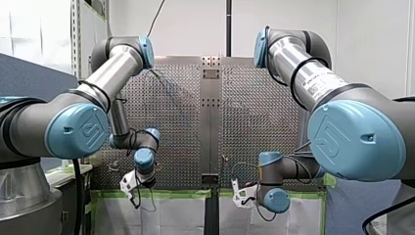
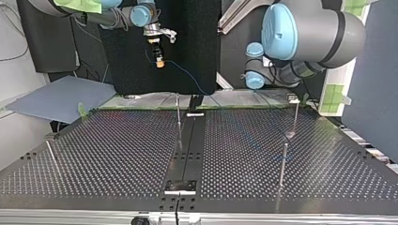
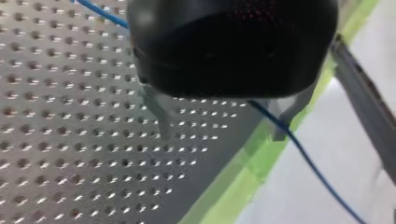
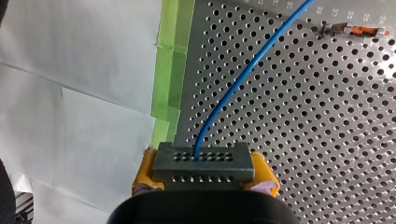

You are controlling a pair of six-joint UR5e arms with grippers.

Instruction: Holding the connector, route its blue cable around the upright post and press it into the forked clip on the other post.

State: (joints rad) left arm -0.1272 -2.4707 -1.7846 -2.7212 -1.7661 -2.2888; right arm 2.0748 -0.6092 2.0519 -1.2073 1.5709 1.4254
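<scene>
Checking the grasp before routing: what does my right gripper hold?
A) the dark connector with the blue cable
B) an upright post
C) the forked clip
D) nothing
A: in the right wrist view, the yellow pads of my right gripper clamp the dark connector, the blue cable leaving it.

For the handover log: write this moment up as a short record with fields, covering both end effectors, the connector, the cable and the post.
right end effector: shut on the connector, yellow pads at its sides
left end effector: open, metal fingers apart, gripping nothing
blue cable: leaves the connector and runs free above the perforated table; it also passes close by the left end effector
upright post: no cable around it
forked clip: too small to make out with certainty
routing: not yet begun
</scene>
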